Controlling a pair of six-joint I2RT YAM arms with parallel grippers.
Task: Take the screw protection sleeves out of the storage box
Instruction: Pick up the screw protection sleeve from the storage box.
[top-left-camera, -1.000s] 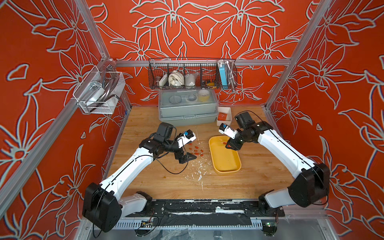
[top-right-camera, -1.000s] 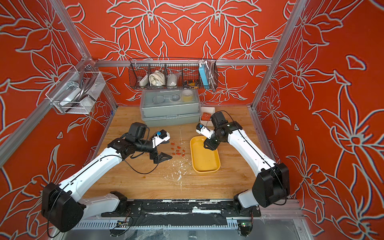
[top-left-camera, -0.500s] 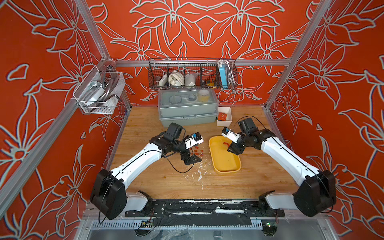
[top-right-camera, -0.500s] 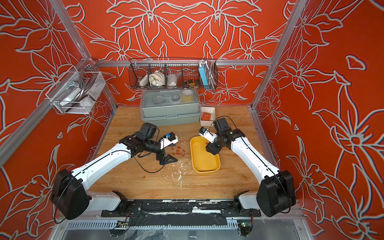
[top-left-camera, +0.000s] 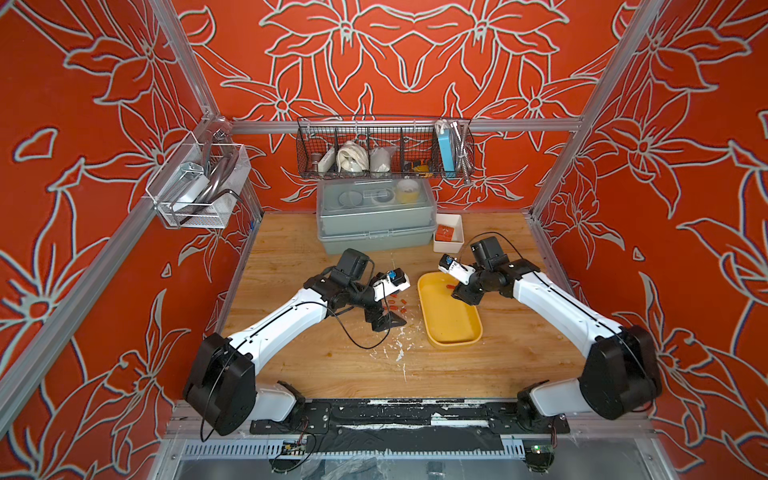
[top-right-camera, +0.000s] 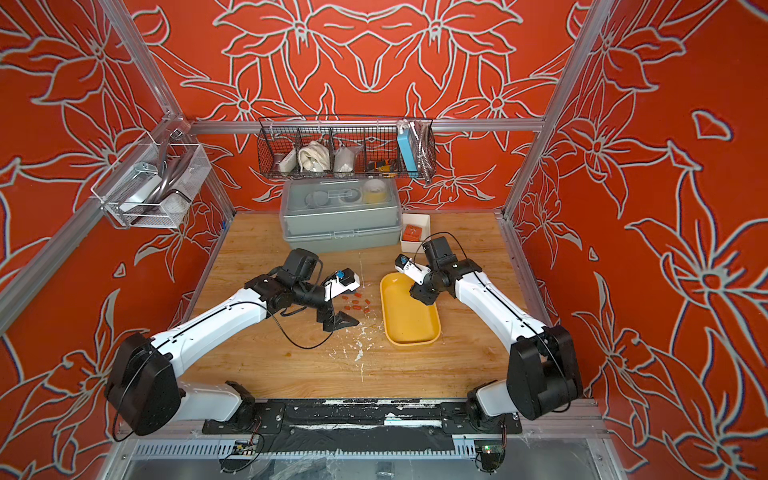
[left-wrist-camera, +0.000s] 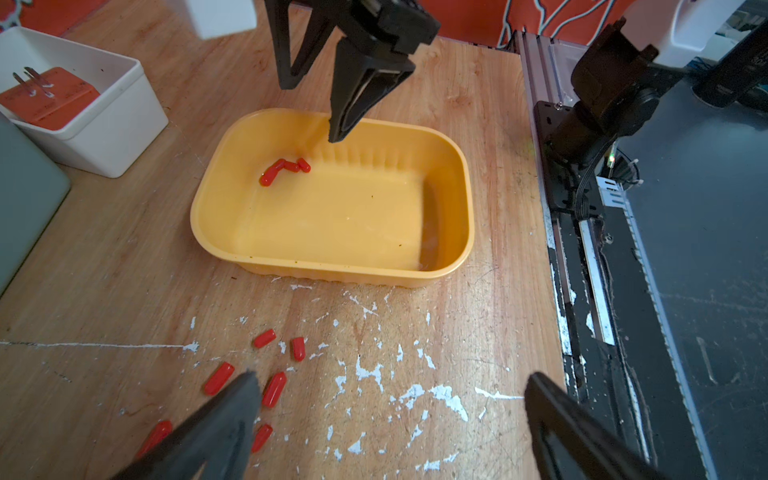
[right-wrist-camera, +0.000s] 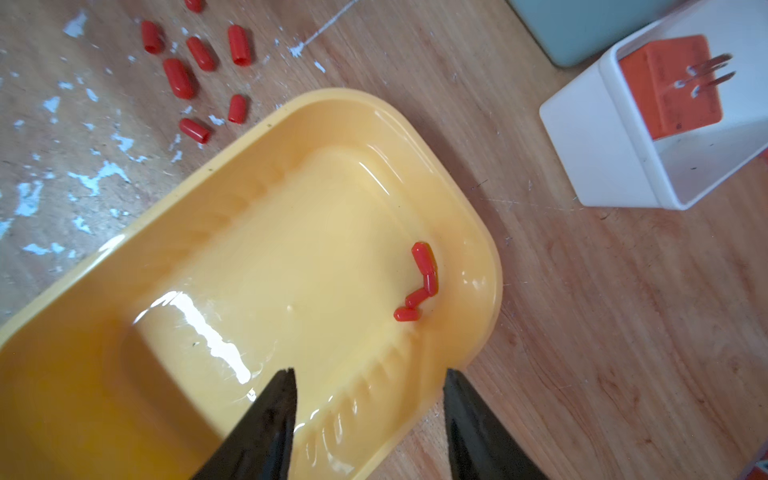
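Mustard-yellow storage box (top-left-camera: 451, 320) lies right of centre in a top view, on the wooden desk (top-left-camera: 316, 361). The right arm bends inward, right pincer (right-wrist-camera: 370, 372) half-spread and empty over the box's upper end, where four screw protection sleeves (right-wrist-camera: 422, 282) lie (more beside the box). Left pincer (left-wrist-camera: 392, 376) gapes wide, empty, well above the desk; orange floral walls (top-left-camera: 104, 291)

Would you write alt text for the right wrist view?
Four red sleeves lie clustered at one end of the yellow tray, ahead of the open right gripper. More sleeves lie outside on the table; a white bin holds an orange block.
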